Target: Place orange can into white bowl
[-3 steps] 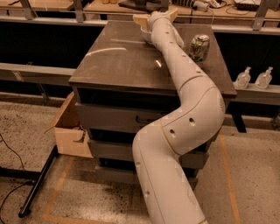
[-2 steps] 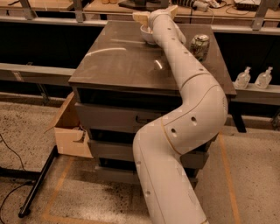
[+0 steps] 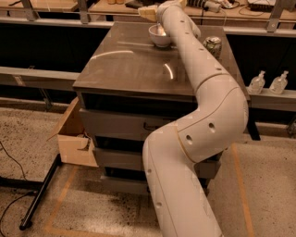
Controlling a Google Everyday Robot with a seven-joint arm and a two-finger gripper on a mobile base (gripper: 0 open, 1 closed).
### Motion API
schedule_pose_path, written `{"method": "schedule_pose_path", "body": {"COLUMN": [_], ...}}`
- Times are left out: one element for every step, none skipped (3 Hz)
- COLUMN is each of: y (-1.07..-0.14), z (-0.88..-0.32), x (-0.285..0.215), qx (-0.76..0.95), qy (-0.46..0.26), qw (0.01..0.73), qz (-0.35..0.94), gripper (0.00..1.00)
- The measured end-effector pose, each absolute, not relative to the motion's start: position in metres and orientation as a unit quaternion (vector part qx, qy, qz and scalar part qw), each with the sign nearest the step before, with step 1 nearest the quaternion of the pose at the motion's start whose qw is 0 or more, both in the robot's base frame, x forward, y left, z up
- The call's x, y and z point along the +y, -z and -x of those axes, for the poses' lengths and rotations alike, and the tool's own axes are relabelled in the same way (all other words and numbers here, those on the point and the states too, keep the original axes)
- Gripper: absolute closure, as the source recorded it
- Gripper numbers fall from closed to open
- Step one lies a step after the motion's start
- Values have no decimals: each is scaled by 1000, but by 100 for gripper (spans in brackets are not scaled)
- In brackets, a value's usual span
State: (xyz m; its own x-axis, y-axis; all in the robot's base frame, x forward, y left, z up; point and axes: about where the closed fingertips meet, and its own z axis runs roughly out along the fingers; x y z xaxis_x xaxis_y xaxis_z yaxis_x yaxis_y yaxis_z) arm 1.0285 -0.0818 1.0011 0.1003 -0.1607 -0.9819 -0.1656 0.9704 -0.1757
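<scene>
The white bowl (image 3: 158,38) stands on the far part of the dark tabletop (image 3: 129,65). No orange can shows inside the bowl, but part of the bowl is hidden by the arm. My white arm reaches across the table from the lower right. My gripper (image 3: 149,12) is at the far edge, just above and behind the bowl. I see nothing clearly held in it.
A white and green can (image 3: 212,45) stands on the table to the right of my arm. Two clear bottles (image 3: 268,83) stand on a ledge at the right. An open cardboard box (image 3: 76,139) lies on the floor to the left of the drawer cabinet. Cluttered benches run behind the table.
My gripper has lifted up and back from the spot over the bowl. The bowl, hidden behind the gripper before, now shows.
</scene>
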Motion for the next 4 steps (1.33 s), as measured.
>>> {"method": "schedule_pose_path", "body": {"y": [-1052,-1118,-1162,-1165], "z": [-1011,-982,-951,-947], "x": [-97,-142,-195,-206], "qx": [646,626,630,631], "qy": [34,87,130,150], "qw": [750,765,759,755], "qz": [139,128,100,99], "gripper": [0,0,0,0]}}
